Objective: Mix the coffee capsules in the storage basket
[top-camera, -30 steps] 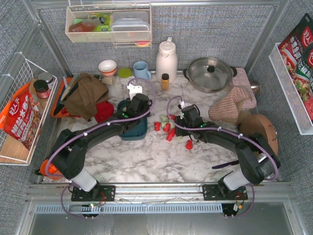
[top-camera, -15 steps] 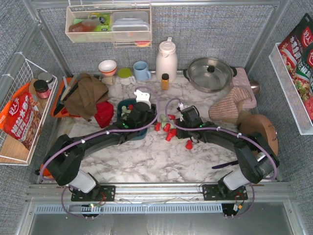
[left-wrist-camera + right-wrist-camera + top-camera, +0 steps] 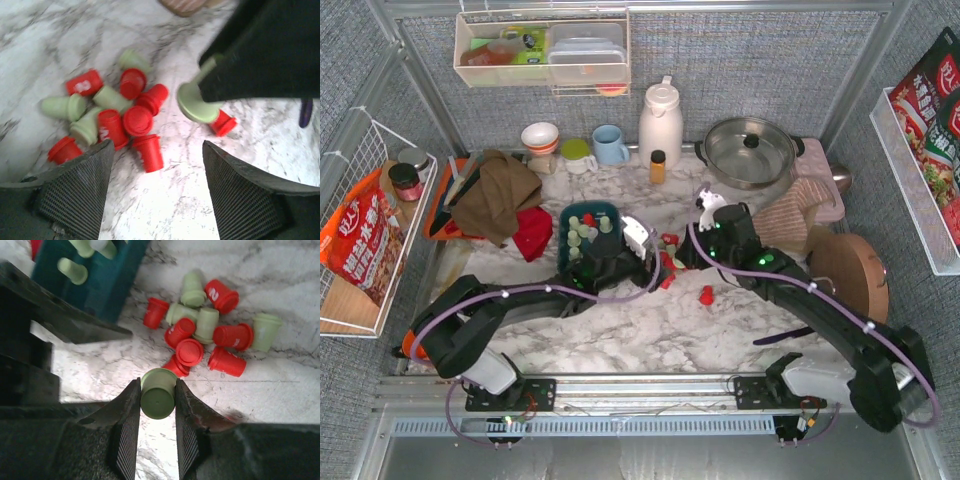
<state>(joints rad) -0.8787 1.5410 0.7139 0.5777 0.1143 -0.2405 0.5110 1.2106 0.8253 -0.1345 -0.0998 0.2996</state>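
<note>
A heap of red and mint green coffee capsules (image 3: 665,262) lies on the marble right of the dark teal storage basket (image 3: 586,236), which holds several green capsules and a red one. My right gripper (image 3: 156,399) is shut on a green capsule (image 3: 158,393) and holds it above the table beside the heap (image 3: 202,332); the same capsule shows in the left wrist view (image 3: 194,101). My left gripper (image 3: 157,165) is open and empty, well above the marble just before the heap (image 3: 116,117). One red capsule (image 3: 706,294) lies apart.
A brown cloth (image 3: 496,195) and a red item (image 3: 532,230) lie left of the basket. A small orange bottle (image 3: 658,165) with a black cap, a white jug (image 3: 660,122), a blue mug (image 3: 610,144) and a steel pot (image 3: 748,150) stand at the back. A round wooden board (image 3: 850,268) is at right.
My left gripper has left the basket and moved right and nearer, to the heap. My right gripper has taken a green capsule and risen from the heap, almost straight up.
</note>
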